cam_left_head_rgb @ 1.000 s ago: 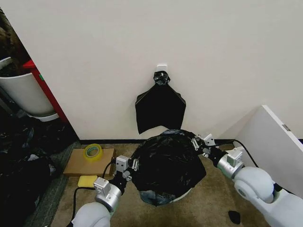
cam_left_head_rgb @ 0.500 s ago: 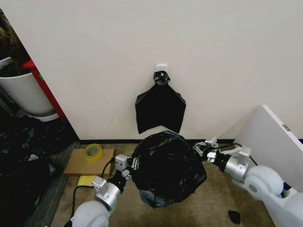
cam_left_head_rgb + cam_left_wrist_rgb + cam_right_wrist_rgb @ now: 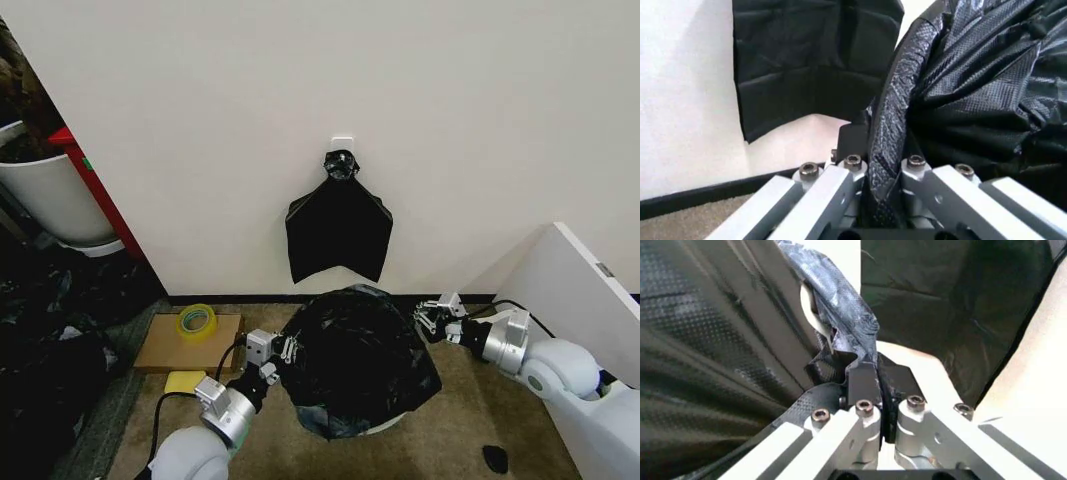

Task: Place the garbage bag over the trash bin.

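Against the far wall (image 3: 480,110), a flat black bundle (image 3: 338,232) of bags hangs from a white hook plate (image 3: 342,143), knotted at its top. On the carpet floor (image 3: 455,420) just near of it stands the bin (image 3: 385,425), almost wholly draped by the bag (image 3: 355,360); only a pale sliver of bin shows at the bag's near lower edge. At the far left, a white tub (image 3: 50,200) with a red edge beside it stands well apart from the bin. At the right, a white panel (image 3: 580,310) leans by the right arm. Left of the bin, a cardboard piece (image 3: 165,345) lies on the floor, with a yellow tape roll (image 3: 196,320) on it and a yellow sponge (image 3: 184,382) touching its near edge. Left pincer (image 3: 281,352): closed on the bag's left edge, a fold of film pinched between its jaws in the left wrist view (image 3: 883,185). Right pincer (image 3: 431,318): closed on the bag's right edge, film clamped between its jaws (image 3: 870,385). A small dark scrap (image 3: 495,458) lies on the floor at near right.
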